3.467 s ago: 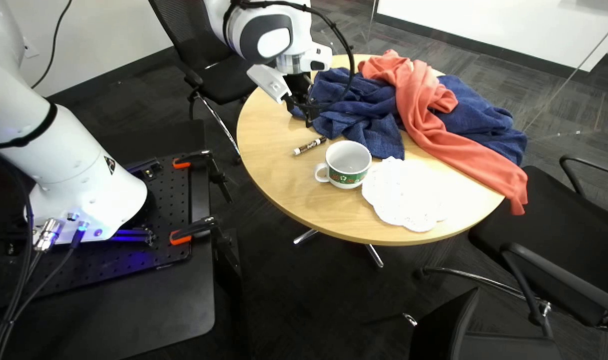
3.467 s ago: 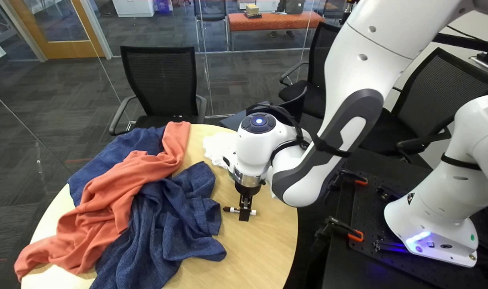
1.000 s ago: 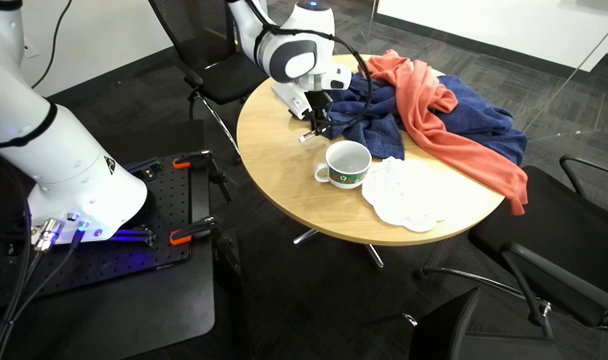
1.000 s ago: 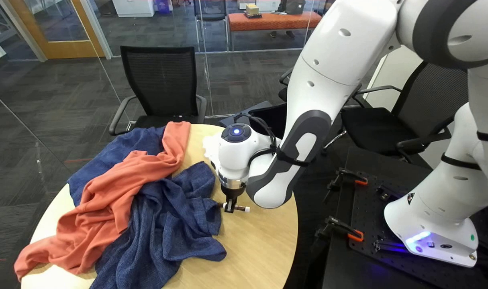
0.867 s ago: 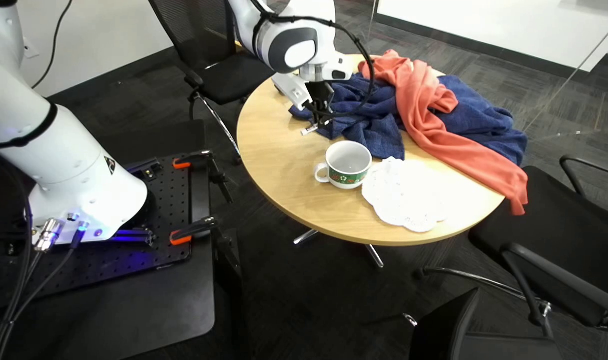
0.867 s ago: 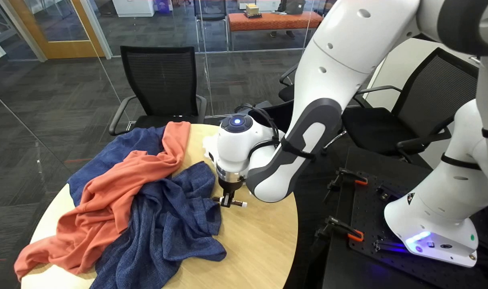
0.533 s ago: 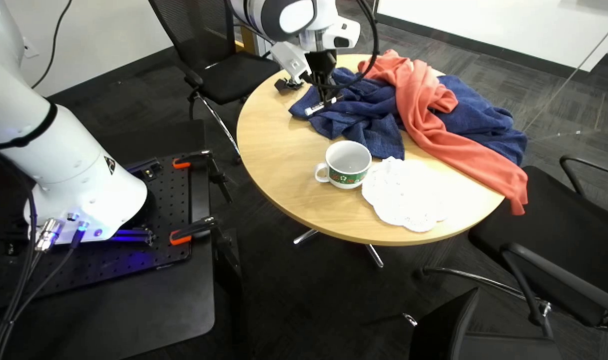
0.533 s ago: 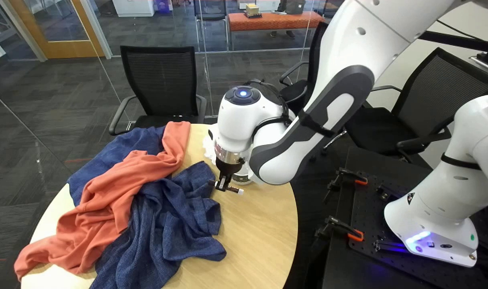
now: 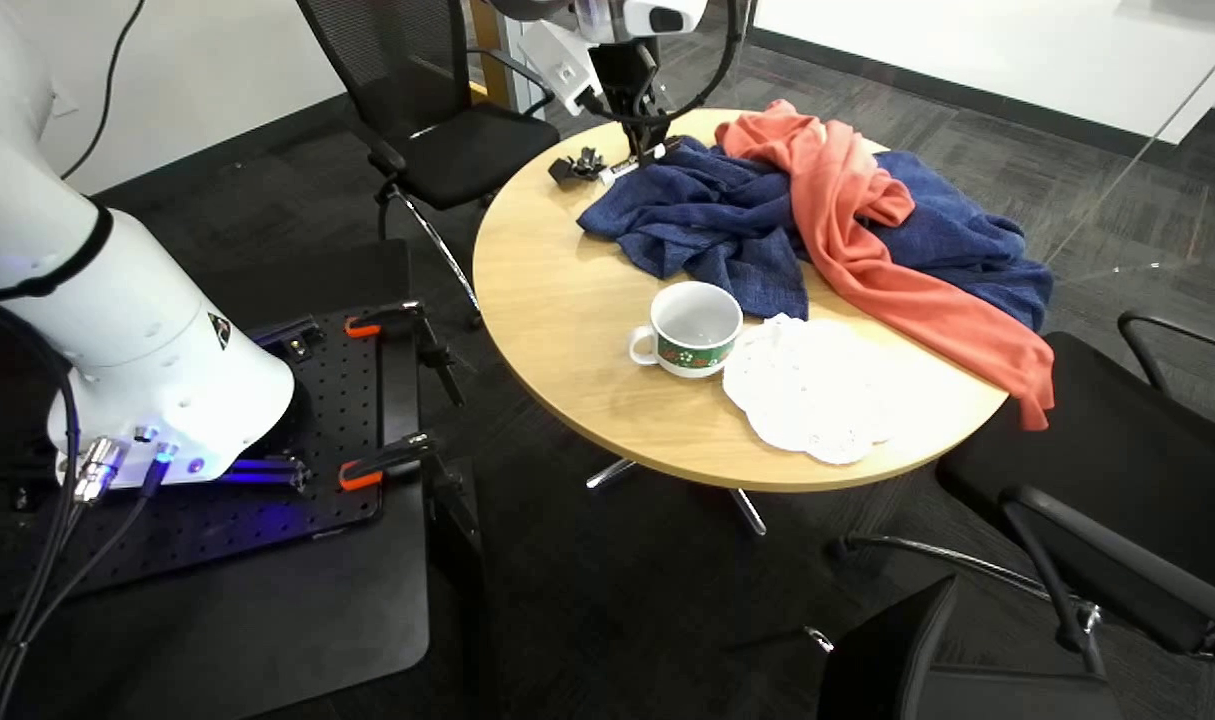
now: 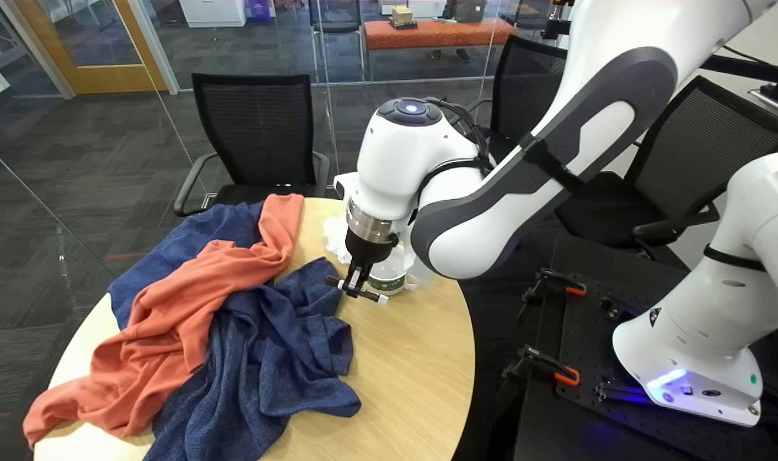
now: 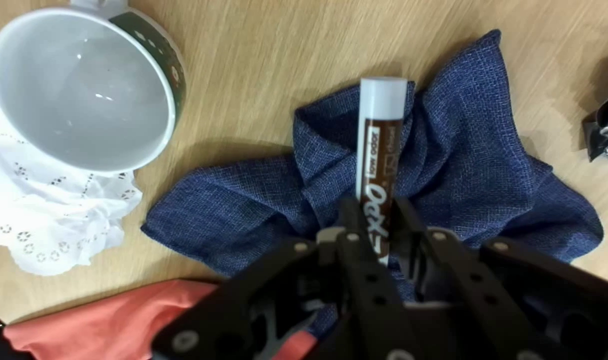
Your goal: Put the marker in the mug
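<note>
Coral cloth [image 9: 845, 215] over blue cloth [image 9: 702, 210], white doily [image 9: 812, 395], dark lump [image 9: 571, 170], possibly plastic

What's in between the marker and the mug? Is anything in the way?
Nothing visible stands in the way. The end effector holds the marker above the blue cloth, which lies beneath it, and the mug is open with nothing over it. The way across looks free.
</note>
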Controlling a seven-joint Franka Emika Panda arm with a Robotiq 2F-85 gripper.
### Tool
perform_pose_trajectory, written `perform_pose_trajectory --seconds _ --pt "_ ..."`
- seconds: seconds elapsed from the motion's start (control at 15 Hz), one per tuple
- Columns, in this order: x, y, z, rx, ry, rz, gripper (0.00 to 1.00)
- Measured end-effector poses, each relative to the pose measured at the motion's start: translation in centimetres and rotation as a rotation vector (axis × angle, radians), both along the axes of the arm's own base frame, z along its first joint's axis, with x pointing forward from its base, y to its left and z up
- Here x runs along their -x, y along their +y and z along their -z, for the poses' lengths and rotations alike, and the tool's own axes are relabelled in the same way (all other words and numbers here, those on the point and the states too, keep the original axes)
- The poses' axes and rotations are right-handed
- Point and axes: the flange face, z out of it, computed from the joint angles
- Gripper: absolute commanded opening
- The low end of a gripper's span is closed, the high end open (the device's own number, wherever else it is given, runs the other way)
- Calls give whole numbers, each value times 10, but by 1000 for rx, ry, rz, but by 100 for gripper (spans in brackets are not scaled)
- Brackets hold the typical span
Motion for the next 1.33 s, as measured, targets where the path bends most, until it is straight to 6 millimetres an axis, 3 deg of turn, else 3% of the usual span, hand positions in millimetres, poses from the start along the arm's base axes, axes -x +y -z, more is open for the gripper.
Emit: perform_pose_trajectory --seconds 0.07,0.33,0.87,1.33 --pt "0 -1 1 0 2 2 5" --pt "-1 -6 4 17 -2 16 5" --pt "-18 -44 16 155 -128 207 5" --pt "-32 -44 27 233 -255 375 5"
